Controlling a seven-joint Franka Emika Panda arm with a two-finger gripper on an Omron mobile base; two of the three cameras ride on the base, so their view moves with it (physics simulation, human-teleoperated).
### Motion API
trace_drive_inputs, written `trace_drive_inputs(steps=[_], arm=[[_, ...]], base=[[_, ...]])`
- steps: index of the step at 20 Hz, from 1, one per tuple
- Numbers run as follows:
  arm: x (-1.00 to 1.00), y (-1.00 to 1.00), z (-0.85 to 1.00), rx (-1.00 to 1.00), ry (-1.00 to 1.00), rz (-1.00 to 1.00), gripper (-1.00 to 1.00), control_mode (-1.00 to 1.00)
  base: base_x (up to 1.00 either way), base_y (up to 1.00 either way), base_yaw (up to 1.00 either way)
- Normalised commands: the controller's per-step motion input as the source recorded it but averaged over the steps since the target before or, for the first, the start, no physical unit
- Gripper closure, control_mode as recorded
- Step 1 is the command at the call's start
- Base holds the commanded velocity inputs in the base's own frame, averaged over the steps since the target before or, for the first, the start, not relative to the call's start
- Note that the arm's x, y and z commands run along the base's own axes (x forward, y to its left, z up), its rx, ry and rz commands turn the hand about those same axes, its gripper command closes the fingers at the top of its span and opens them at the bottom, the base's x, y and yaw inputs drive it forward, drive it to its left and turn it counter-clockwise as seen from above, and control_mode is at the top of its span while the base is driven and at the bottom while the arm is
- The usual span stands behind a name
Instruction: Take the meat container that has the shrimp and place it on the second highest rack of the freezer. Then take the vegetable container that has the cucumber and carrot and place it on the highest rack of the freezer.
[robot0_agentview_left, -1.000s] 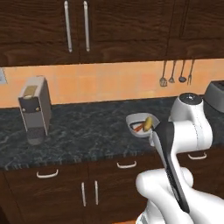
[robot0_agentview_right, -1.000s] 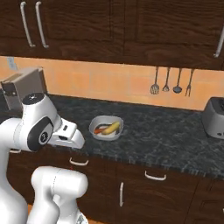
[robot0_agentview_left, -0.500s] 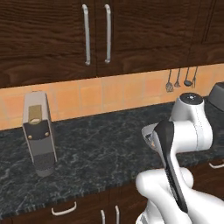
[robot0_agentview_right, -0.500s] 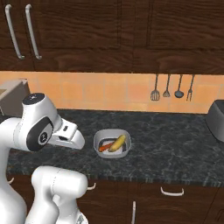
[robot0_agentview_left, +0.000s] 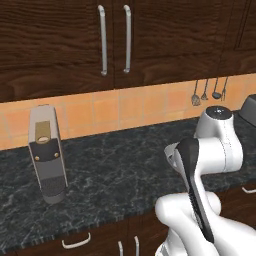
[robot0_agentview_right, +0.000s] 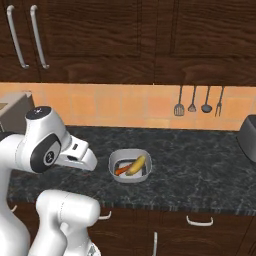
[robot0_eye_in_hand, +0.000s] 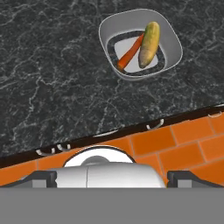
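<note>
A rounded grey bowl (robot0_eye_in_hand: 140, 43) on the speckled black stone counter (robot0_eye_in_hand: 52, 78) holds a slim carrot (robot0_eye_in_hand: 129, 54) beside a thicker cucumber (robot0_eye_in_hand: 149, 38); hand open.

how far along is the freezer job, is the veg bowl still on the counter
Nothing visible confirms the shrimp step is done. The grey bowl with the carrot and cucumber sits on the black counter, untouched. Nothing is in hand. Left: grasp the bowl and take it to the freezer's highest rack.

Even, soft rendered light (no glare), sharp throughout.
</note>
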Motion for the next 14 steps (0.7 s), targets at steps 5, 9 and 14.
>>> trace_drive_inputs(steps=[5,9,14], arm=[[0.00,0.00,0.00,0.00,0.00,0.00,-1.00,1.00],[0.22,-0.36,0.00,0.04,-0.12,0.08,-1.00,-1.00],[0.50,-0.84,-0.22,0.22,0.05,-0.19,-1.00,-1.00]], base=[[0.00,0.00,0.00],[0.00,0.00,0.00],[0.00,0.00,0.00]])
